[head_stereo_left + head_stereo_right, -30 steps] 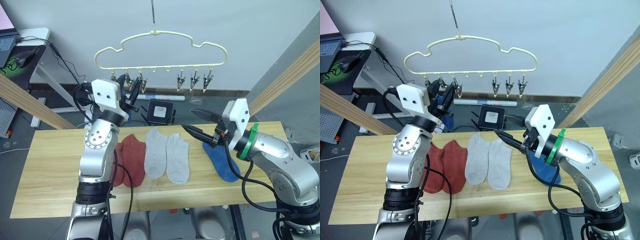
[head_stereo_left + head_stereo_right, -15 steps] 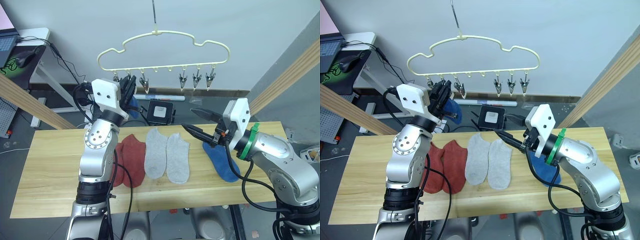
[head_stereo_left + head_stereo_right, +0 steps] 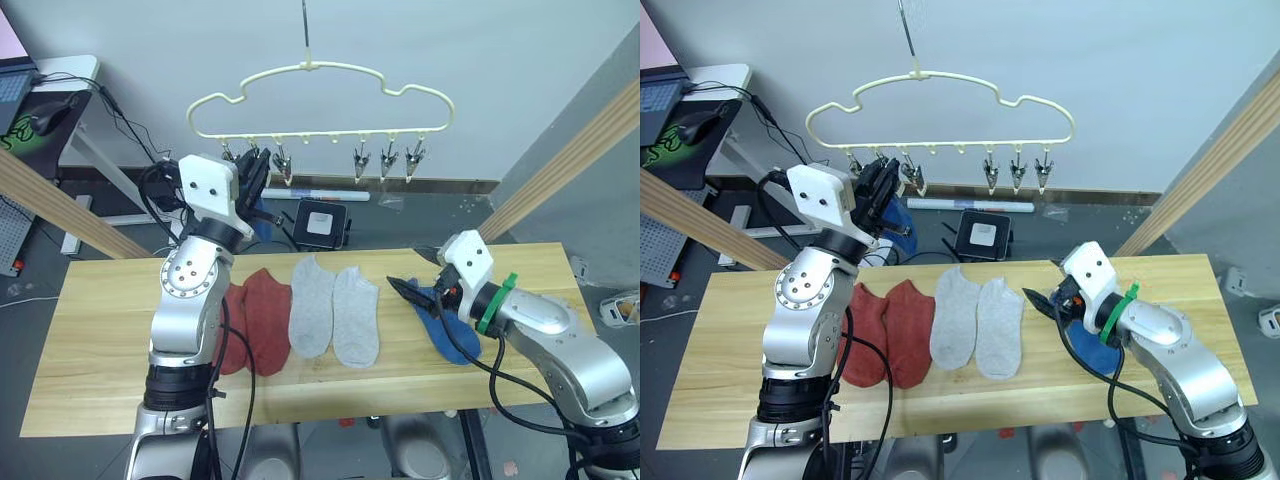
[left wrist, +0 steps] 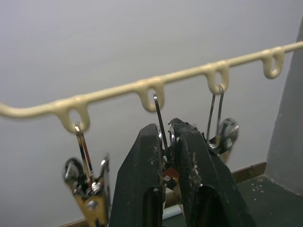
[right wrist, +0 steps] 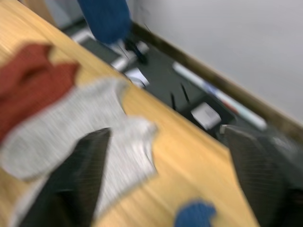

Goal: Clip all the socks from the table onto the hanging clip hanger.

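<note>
Because the blue sock (image 3: 897,215) hangs just behind the left gripper (image 4: 166,142), whose jaws are pinched nearly shut around a metal clip (image 4: 163,137) of the pale-yellow clip hanger (image 3: 320,95), a careless release could swing the hanger and shake it loose. The right gripper (image 3: 415,292), jaws spread wide and empty, hovers over the other blue sock (image 3: 445,330) on the counter (image 3: 100,340); a low pass may snag the grey socks (image 3: 335,315) beside the rust-red socks (image 3: 255,320).

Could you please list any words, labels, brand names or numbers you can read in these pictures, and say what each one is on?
None can be read. The socks, the table, the clip hanger and both arms bear no visible text. The small black device on the floor behind the table has a white patch, too small to tell whether it holds text.
</note>
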`<state>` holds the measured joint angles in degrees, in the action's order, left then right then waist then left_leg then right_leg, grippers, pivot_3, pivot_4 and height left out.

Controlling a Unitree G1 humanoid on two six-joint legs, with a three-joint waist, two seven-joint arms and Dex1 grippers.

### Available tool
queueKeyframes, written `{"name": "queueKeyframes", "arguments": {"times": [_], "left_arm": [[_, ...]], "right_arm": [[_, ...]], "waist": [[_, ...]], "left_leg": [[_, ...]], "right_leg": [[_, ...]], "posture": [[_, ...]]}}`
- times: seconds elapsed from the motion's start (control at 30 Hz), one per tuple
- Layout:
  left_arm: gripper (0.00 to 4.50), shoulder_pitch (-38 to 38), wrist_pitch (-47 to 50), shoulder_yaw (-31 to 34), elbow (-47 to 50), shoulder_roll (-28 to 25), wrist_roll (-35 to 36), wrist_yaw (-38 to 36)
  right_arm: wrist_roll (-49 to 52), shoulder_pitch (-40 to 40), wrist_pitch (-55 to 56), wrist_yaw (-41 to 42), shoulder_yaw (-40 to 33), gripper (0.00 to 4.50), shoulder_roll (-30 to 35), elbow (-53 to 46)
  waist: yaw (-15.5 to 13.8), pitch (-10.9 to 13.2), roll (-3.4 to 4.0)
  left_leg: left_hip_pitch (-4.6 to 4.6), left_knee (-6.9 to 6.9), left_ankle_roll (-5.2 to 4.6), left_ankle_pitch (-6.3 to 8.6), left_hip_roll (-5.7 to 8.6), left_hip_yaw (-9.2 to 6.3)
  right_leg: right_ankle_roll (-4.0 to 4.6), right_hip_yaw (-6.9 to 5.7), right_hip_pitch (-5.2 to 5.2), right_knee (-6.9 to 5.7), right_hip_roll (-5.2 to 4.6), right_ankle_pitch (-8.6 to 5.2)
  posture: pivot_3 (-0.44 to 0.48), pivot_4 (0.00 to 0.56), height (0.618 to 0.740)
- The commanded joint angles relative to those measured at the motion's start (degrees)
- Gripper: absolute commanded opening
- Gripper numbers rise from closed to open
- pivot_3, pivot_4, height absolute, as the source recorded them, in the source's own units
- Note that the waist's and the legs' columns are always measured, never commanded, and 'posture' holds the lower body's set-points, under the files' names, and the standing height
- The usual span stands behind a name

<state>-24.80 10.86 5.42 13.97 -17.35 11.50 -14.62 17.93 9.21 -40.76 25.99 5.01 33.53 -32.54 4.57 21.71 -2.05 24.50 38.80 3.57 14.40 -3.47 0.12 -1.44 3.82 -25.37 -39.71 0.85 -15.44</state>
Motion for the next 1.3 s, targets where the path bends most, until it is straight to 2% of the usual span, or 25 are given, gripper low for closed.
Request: {"name": "queueKeyframes", "arguments": {"times": [0.03,0.27,0.5,0.6,0.93,0.97,1.1,1.3], "left_arm": [[0.14,0.3,1.2,0.3,4.9,-0.7,0.3,-0.3],[0.14,0.6,3.2,0.1,6.4,-0.4,0.4,-0.1],[0.14,0.6,3.6,0.3,6.0,-0.3,0.6,-0.2],[0.14,0.7,3.8,0.3,6.1,-0.4,0.6,-0.2],[0.14,0.5,4.5,0.7,5.9,-0.3,1.8,-0.6],[0.14,0.3,4.9,1.1,6.0,-0.2,2.8,-0.8],[0.14,-0.6,7.4,2.5,7.1,-0.4,6.7,-1.8],[0.14,-1.9,16.0,5.9,10.9,-1.4,15.6,-2.2]], "right_arm": [[-4.3,-2.8,1.5,-2.5,1.0,4.5,-0.3,2.6],[-8.9,-5.5,6.7,-4.6,1.6,4.5,-3.8,11.6],[-10.4,-4.0,12.4,-4.1,1.1,4.5,-7.8,20.6],[-9.7,-3.2,11.4,-3.8,1.2,3.9,-9.6,22.3],[-11.0,-1.6,13.2,-2.9,1.9,0.19,-11.7,24.0],[-11.3,-1.4,13.6,-2.1,2.6,0.0,-11.2,22.6],[-12.4,0.2,14.0,0.9,5.7,0.0,-9.9,17.0],[-16.2,8.1,15.8,3.2,12.3,0.0,-10.5,11.9]], "waist": [[0.0,0.0,0.0],[-0.2,0.1,0.07],[-0.3,0.4,0.2],[-0.3,0.4,0.24],[-0.4,0.5,0.3],[-0.4,0.5,0.31],[-0.3,0.5,0.32],[-0.1,0.5,0.32]], "left_leg": [[0.0,0.0,0.0,0.0,0.0,0.0],[-0.01,-0.03,0.0,0.0,0.01,0.04],[-0.01,-0.08,0.0,0.0,0.0,0.07],[-0.01,-0.11,0.01,0.01,0.0,0.07],[0.0,-0.17,0.01,0.01,0.0,0.06],[0.0,-0.18,0.01,0.01,0.0,0.06],[-0.01,-0.28,0.02,0.0,0.0,0.09],[0.0,-0.37,0.08,-0.03,-0.02,0.04]], "right_leg": [[0.0,0.01,0.0,-0.01,0.0,0.0],[-0.15,0.11,-0.01,0.06,0.03,-0.09],[-0.18,0.15,0.0,0.16,0.04,-0.1],[-0.16,0.18,-0.01,0.19,0.04,-0.1],[-0.17,0.18,0.0,0.28,0.04,-0.1],[-0.17,0.18,0.0,0.29,0.04,-0.1],[-0.19,0.17,-0.02,0.34,0.04,-0.11],[-0.2,0.12,-0.05,0.36,0.07,-0.12]], "posture": [[-0.139,0.421,0.74],[-0.134,0.433,0.74],[-0.13,0.433,0.74],[-0.128,0.432,0.74],[-0.13,0.425,0.74],[-0.133,0.424,0.74],[-0.137,0.421,0.74],[-0.125,0.41,0.74]]}}
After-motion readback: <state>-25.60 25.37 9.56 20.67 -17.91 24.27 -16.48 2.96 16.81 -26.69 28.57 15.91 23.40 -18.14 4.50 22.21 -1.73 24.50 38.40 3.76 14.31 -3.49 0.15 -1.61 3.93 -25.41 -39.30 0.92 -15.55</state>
